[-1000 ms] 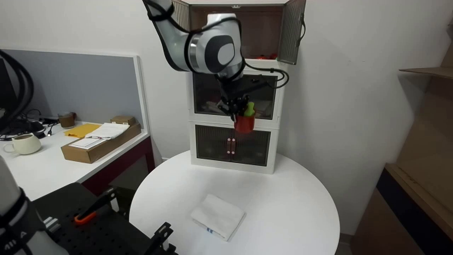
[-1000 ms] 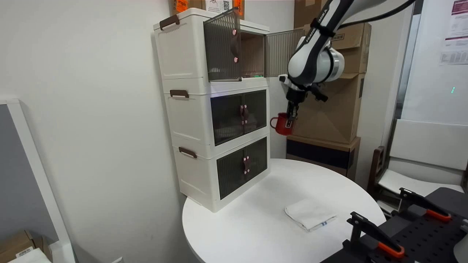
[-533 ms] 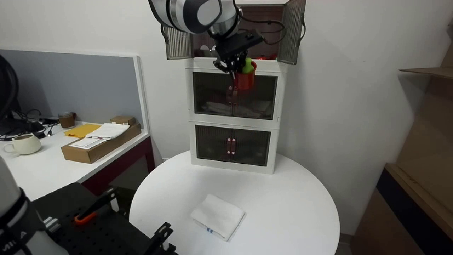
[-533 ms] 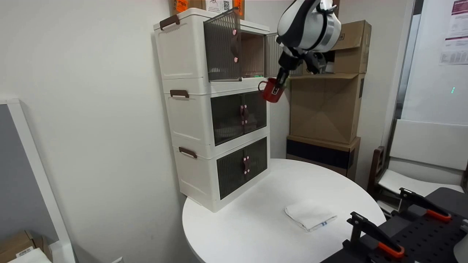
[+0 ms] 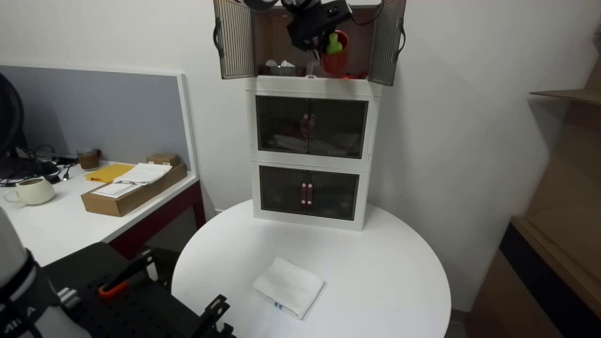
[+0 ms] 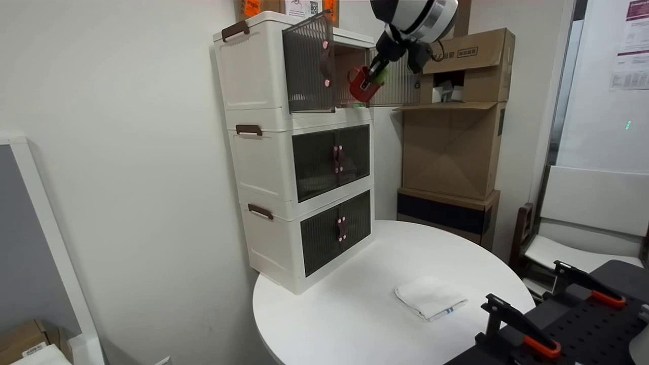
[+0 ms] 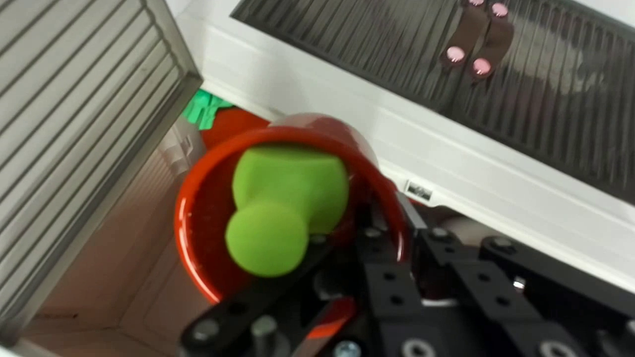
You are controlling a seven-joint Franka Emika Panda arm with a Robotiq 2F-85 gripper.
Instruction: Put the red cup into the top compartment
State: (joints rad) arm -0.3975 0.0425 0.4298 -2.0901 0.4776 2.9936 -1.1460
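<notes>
Hand (image 7: 394,218) clamped on red cup (image 5: 335,62) at rim, green item (image 7: 290,198) inside. Red cup tilted, at mouth of top compartment (image 5: 273,37), between its 2 swung-out doors (image 5: 388,44). White cloth (image 5: 289,286) on counter (image 5: 380,277), well below top compartment.

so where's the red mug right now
The red mug is held by the claw at the mouth of the top compartment; in an exterior view it shows in the right half, left of the open right-hand door.
</notes>
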